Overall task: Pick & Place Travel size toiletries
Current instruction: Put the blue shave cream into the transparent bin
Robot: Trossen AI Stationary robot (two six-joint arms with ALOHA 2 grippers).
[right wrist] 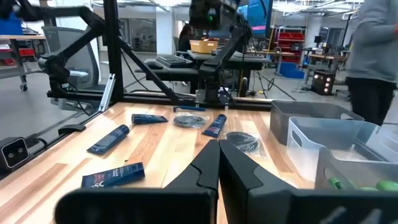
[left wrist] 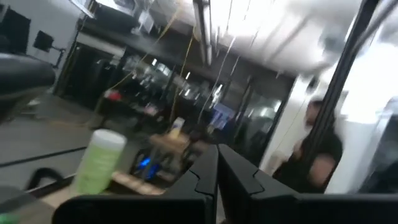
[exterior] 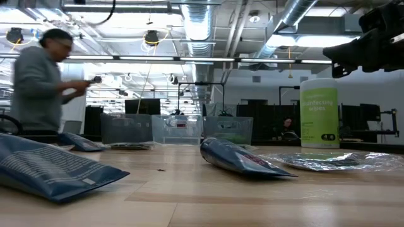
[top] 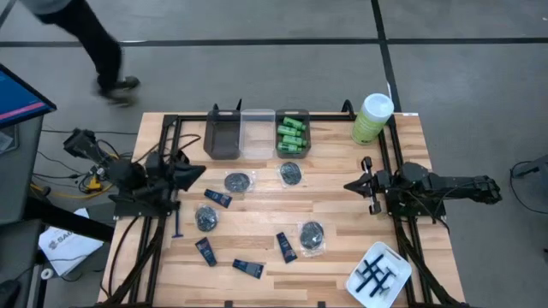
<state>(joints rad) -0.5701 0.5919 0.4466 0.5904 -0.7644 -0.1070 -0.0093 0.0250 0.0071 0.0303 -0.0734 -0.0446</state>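
Dark navy squeeze tubes (top: 217, 198) (top: 286, 247) (top: 248, 268) and round dark crinkly packets (top: 237, 181) (top: 312, 235) lie flat on the wooden table. A thin blue razor (top: 177, 222) lies near the left arm. Bright green mini bottles (top: 291, 135) fill the rightmost bin. My left gripper (top: 195, 175) (left wrist: 217, 163) hovers at the table's left, fingers shut, holding nothing. My right gripper (top: 349, 184) (right wrist: 219, 152) hovers at the right, shut and empty, pointing toward the tubes (right wrist: 109, 139) and a packet (right wrist: 242, 140).
Three bins stand at the far edge: dark grey (top: 224, 135), clear (top: 258, 133), and the one with bottles. A tall green canister (top: 372, 118) stands at the far right corner. A white tray (top: 396, 282) with dark razors sits at the near right. A person (exterior: 44, 82) walks behind the table.
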